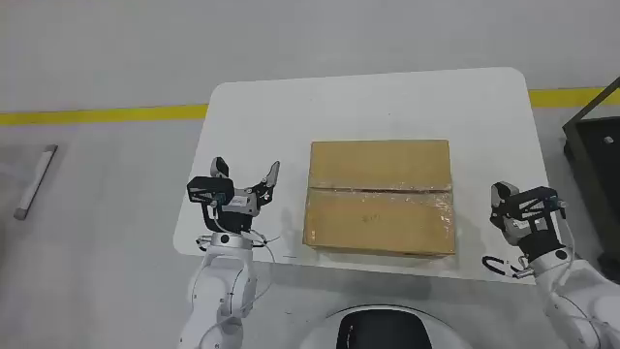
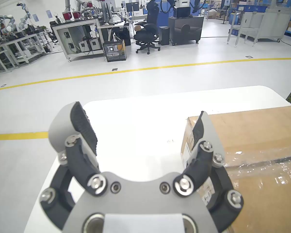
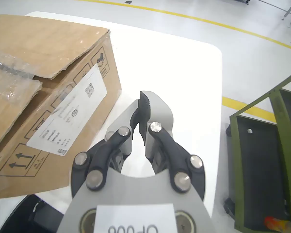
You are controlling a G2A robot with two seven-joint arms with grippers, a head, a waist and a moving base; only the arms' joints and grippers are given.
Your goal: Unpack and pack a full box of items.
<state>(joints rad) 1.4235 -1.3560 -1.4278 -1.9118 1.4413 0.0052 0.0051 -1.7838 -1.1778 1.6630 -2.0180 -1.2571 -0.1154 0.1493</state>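
- Cardboard box (image 1: 380,197) sitting closed mid-tabletop (image 1: 291,107), between the two grippers, touching neither
- Probably heavy if full; stiff walls, bendy flaps, slick crumpled clear tape (image 2: 269,168) along the centre seam
- Best taken by a flap edge at the seam, near the slightly raised corner
- Left gripper (image 2: 140,122) just beside the box's left end, jaws spread wide, nothing held
- Right gripper (image 3: 141,107) near the right end, jaws pressed together, empty
- Green cart (image 3: 257,146) standing off the tabletop's right edge, likely tight for right-arm swings
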